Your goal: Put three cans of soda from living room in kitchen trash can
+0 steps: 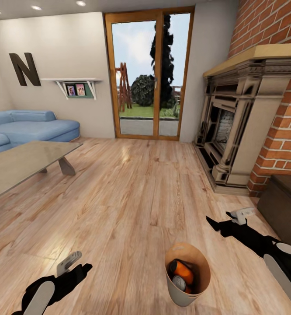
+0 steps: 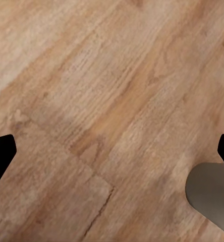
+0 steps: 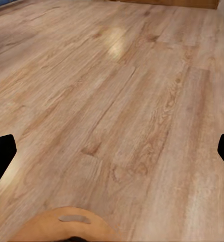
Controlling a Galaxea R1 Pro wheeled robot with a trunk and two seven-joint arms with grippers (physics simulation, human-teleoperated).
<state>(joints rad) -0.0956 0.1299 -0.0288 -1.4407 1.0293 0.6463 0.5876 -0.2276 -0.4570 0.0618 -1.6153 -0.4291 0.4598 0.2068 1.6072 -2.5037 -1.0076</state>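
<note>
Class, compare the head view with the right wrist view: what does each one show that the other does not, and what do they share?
Head view alone: the blue corner sofa, grey low table, brick fireplace, wood-framed glass door, black letter N, the cans inside the grey tapered bin, one bright orange can plainest, and both grippers, left gripper and right gripper.

Right wrist view alone: a close look along the floor planks past the bin's tan-brown rim.

Both: the light wood floor and the bin.

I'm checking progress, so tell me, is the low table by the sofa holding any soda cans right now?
No, in the head view the grey low table has a bare top, while orange cans lie inside the trash can.
</note>
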